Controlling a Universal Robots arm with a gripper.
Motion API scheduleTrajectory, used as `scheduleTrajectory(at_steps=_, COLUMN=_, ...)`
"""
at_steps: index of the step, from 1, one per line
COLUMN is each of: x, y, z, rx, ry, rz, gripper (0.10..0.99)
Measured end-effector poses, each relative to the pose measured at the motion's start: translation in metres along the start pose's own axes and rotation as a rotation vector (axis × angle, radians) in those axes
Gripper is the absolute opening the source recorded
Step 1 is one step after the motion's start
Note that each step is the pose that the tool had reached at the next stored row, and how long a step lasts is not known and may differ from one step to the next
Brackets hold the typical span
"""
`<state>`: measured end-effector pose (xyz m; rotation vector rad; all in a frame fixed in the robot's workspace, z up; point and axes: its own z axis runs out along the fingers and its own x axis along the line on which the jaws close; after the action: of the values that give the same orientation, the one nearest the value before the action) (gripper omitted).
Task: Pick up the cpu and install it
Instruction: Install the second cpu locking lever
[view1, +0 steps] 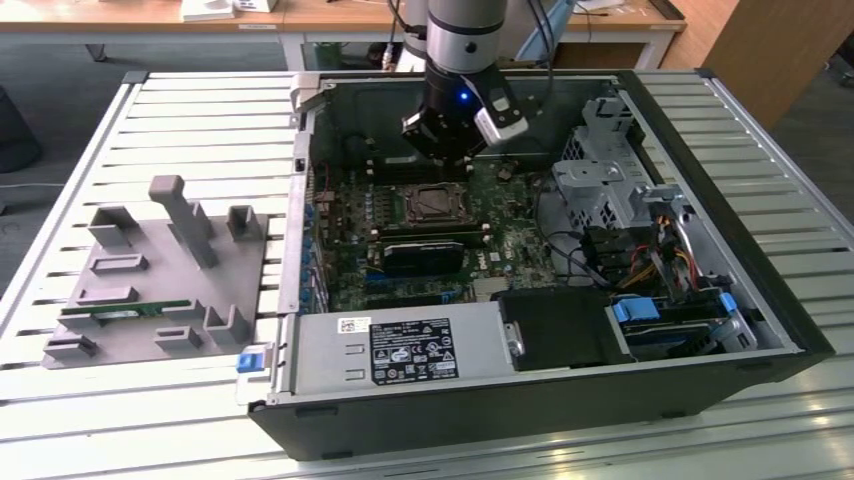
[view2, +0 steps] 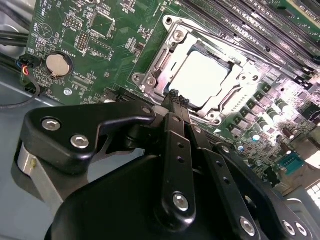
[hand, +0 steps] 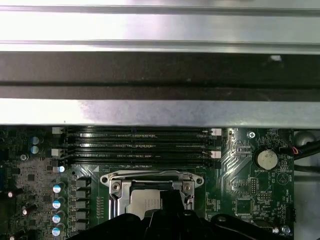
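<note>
The cpu (view2: 199, 79) lies flat in the motherboard socket, its silver top shining inside the metal frame (view2: 150, 75). In the first wrist view the cpu (hand: 144, 204) sits partly behind the black gripper body. My gripper (view2: 177, 97) hangs just above the socket's edge with its two thin fingers pressed together and nothing between them. In the exterior view my gripper (view1: 449, 160) is inside the open computer case, a little behind the socket (view1: 431, 204).
A grey fixture plate (view1: 154, 275) with a green memory stick (view1: 127, 312) lies at the exterior view's left. Inside the case are a power supply (view1: 400, 350), a drive cage (view1: 601, 185), memory slots (hand: 135, 145) and a coin battery (view2: 58, 64).
</note>
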<state>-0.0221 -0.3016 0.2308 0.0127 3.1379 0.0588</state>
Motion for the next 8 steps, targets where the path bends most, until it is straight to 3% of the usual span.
scheduleTrajectory(at_steps=8, x=0.0, y=-0.0021, z=-0.0001, rx=0.0, ry=0.0, rz=0.0, gripper=0.106)
